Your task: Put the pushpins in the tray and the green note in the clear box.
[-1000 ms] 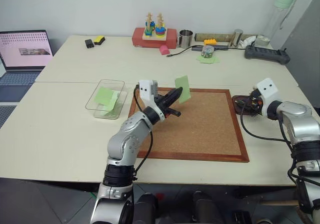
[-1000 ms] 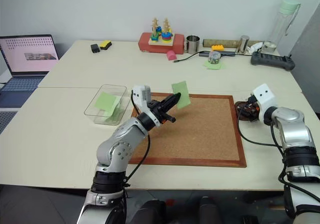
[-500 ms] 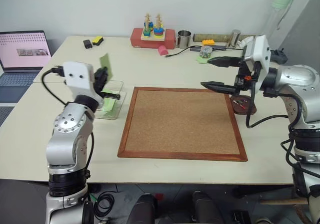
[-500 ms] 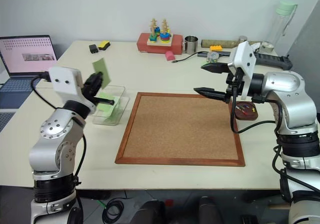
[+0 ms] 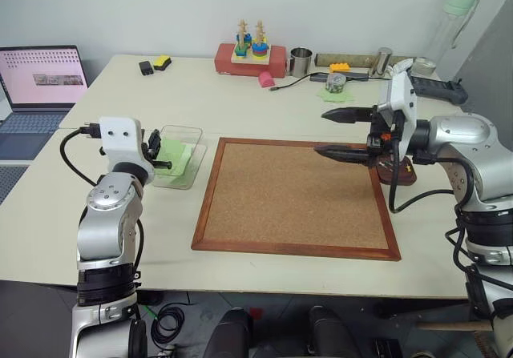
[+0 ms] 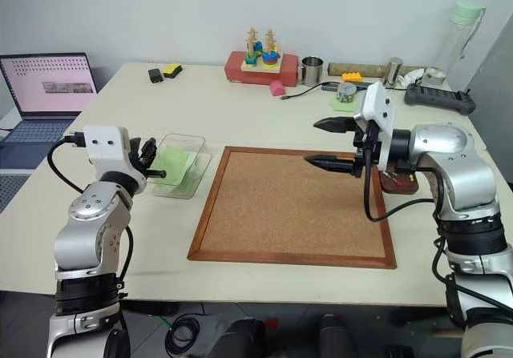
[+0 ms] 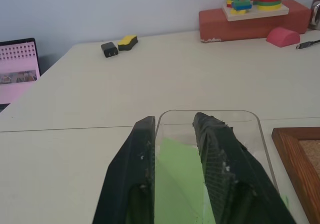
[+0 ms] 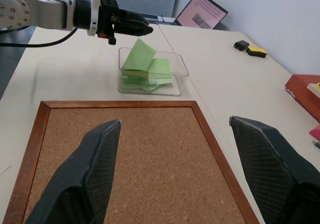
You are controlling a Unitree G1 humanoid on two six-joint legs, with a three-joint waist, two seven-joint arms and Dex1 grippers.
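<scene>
Bench: pale cream top (image 5: 264, 282), smooth and matte, with a seam running across it behind the clear box.
Cork board: large, near-square, grainy tan cork (image 5: 292, 194) in a reddish wooden frame, lying flat mid-bench; its surface is bare.
Clear box: transparent plastic (image 5: 179, 134), rectangular with low walls and rounded corners, just beside the board's left edge.
Box contents: pale green paper notes lie inside in a loose stack; the green note (image 8: 137, 54) on top leans tilted, one edge raised above the rim.
Left hand: (image 7: 175, 126) level at the near end of the clear box, its two black, rough-surfaced fingers (image 7: 137, 154) slightly parted with a narrow gap; green paper shows through the gap, with no finger pressing on it.
Right hand: (image 5: 341, 134) held level above the board's far right part, pointing toward the left, its two black tapered fingers (image 5: 346, 153) spread wide with nothing between them.
Tray: small dark brown wood (image 5: 398, 172), rounded corners, on the bench just off the board's right edge, partly hidden behind the right arm.
Pushpins: small reddish marks (image 6: 394, 179) show in the tray's recess; too small to count.
Open room: bare bench left of and in front of the clear box and along the board's near edge.
Back edge: red block with coloured stacking rings (image 5: 249, 54), metal cup (image 5: 300, 60), cable and small items in a row, well apart from both hands.
Left side: open laptop (image 5: 40, 76) beyond the bench's left edge.
</scene>
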